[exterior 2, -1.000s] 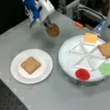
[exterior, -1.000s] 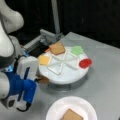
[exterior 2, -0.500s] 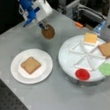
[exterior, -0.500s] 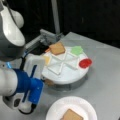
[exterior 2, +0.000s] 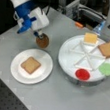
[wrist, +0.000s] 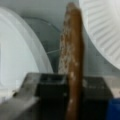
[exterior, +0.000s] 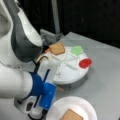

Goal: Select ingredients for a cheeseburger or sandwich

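The brown round patty (exterior 2: pixel 42 40) is being held on edge, pinched between the closed fingers of the blue and white gripper (exterior 2: pixel 38 35) at upper left in a front view, above the grey tabletop (exterior 2: pixel 54 95). A tan toast square (exterior 2: pixel 30 64) is lying on the white round plate (exterior 2: pixel 45 69) below. The white divided tray (exterior 2: pixel 67 58) at right is carrying cheese, toast, leaf and red disc, against a dark background.
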### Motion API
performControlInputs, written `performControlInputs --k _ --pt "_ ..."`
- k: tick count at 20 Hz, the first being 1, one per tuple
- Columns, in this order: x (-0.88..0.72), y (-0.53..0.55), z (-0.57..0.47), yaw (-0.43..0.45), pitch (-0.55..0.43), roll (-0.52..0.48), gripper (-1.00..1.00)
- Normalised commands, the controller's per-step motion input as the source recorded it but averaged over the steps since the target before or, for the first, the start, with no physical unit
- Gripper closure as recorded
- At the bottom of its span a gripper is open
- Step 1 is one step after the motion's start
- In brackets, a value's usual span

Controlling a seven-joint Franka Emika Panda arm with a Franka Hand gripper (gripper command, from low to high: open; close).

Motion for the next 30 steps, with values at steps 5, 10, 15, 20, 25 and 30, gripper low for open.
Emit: performControlInputs --k 5,10,15,20,25,30 --pt "0.47 -0.23 -0.11 0.156 0.169 -0.149 1.0" --pt "0.34 -0.17 -0.22 0.21 0.091 -0.128 1.0" --pt "0.29 -0.15 -0.17 0.238 0.04 -0.101 1.0" --pt "0.27 -0.12 -0.02 0.245 -0.009 -0.108 1.0" --pt "0.3 -0.08 0.0 0.239 -0.009 -0.104 1.0" --pt "0.37 -0.14 -0.01 0.241 0.011 -0.084 1.0"
